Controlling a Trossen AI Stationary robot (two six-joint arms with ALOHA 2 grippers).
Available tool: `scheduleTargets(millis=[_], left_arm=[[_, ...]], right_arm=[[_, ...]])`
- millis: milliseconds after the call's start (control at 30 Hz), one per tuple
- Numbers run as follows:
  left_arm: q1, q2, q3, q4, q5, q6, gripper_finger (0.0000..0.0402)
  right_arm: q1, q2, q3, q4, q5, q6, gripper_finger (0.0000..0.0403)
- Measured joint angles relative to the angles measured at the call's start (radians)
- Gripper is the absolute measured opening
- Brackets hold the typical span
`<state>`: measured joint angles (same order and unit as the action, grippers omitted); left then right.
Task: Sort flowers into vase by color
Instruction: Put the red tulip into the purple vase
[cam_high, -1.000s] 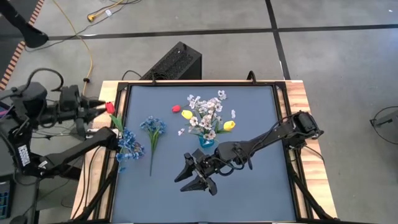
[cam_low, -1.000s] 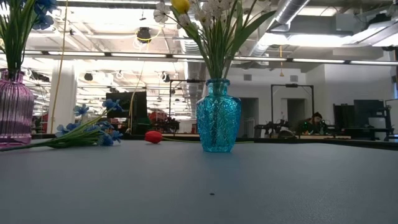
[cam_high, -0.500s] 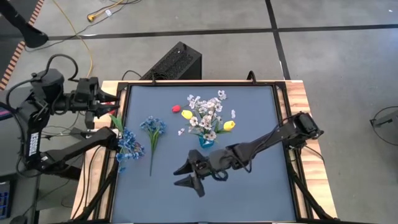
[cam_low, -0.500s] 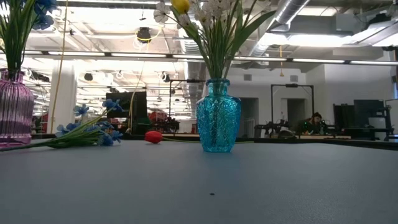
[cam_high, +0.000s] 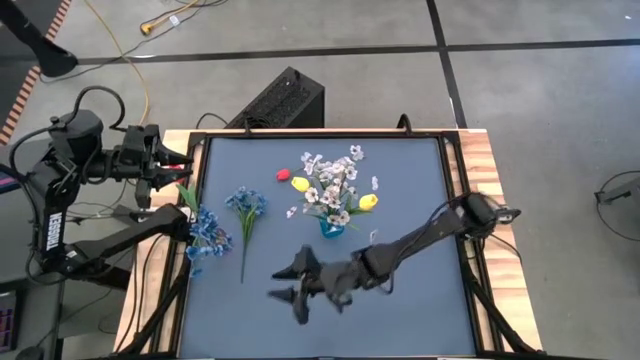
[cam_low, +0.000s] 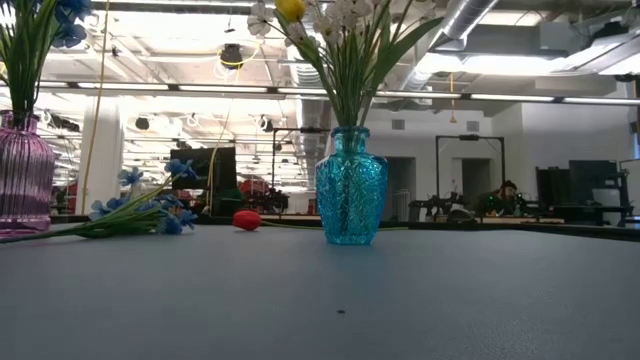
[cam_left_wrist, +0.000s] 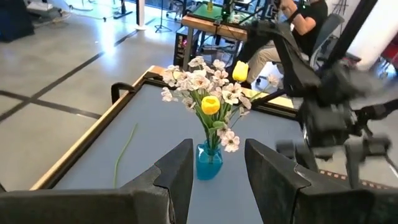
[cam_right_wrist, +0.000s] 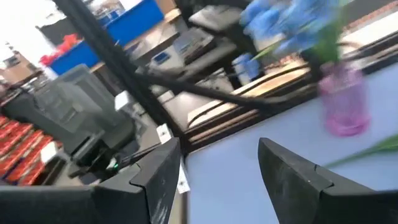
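Turquoise vase near table centre holds white sprays and yellow tulips; red tulip lies just behind it, blue sprays lie off to its left, beside the pink vase. Right gripper hovers in front of the turquoise vase — jaws apart, empty. Left gripper sits off the table's left edge, well away from the turquoise vase — fingers parted, nothing between.

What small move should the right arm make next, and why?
Probably swing the open, empty right gripper on toward the loose blue flower spray lying flat on the table, beside the pink vase that already holds blue blooms. The left gripper waits off the table's left edge.
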<state>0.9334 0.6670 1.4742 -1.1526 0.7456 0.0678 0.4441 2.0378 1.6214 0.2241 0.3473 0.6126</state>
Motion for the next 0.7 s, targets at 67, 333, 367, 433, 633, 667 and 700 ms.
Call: scheduleTargets(millis=[67,333,367,433,633,667,700], left_arm=[[0.0,0.0,0.0,-0.001,-0.014,-0.031,0.0132],[0.0,0.0,0.0,-0.009,-0.055,-0.077,0.0132],[0.0,0.0,0.0,-0.009,-0.053,-0.077,0.0132],[0.0,0.0,0.0,-0.009,-0.047,-0.069,0.0132],[0.0,0.0,0.0,-0.009,-0.018,-0.031,0.0132],[0.0,0.0,0.0,-0.01,-0.013,-0.027,0.0132],[-0.001,0.0,0.0,-0.011,-0.009,-0.027,0.0132]], right_arm=[[0.014,0.067,0.055,-0.022,0.033,-0.014,0.0243],[0.007,0.364,0.331,0.006,0.182,-0.166,0.0234],[0.004,0.408,0.365,0.004,0.193,-0.182,0.0231],[0.0,0.498,0.443,-0.011,0.227,-0.192,0.0224],[-0.021,0.714,0.702,0.007,0.435,-0.145,0.0203],[-0.026,0.746,0.734,0.004,0.451,-0.145,0.0198],[-0.035,0.769,0.737,0.018,0.451,-0.143,0.0192]])
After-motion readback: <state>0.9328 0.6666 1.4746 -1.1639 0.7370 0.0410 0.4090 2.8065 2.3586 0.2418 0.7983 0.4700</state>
